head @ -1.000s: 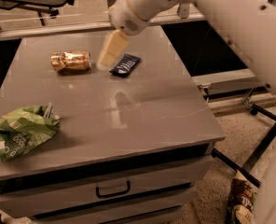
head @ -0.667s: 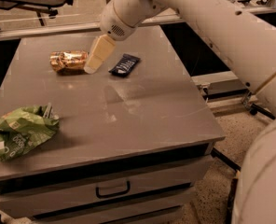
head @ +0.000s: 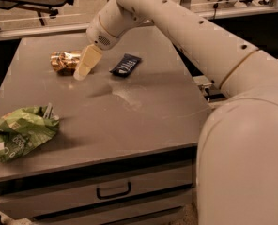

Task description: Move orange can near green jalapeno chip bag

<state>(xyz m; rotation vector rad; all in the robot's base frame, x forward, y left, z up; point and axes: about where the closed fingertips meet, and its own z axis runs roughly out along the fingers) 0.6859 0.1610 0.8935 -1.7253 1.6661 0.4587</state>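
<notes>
Grey table (head: 143, 121), far-left part: the gripper (head: 81, 74) points down with its tip at the right end of the orange can (head: 63, 61), which lies on its side. Whether they touch cannot be told, but the gripper stands wide open. A dark navy snack packet (head: 126, 64) lies near on the right. The green jalapeno chip bag (head: 19, 132) sits well apart at the near-left edge.

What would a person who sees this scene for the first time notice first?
The big white arm fills the right side and reaches across the grey table. Its hand is at the far left part of the table, right beside the orange can, which lies on its side. The green bag lies at the near left edge, well apart from the can.
</notes>
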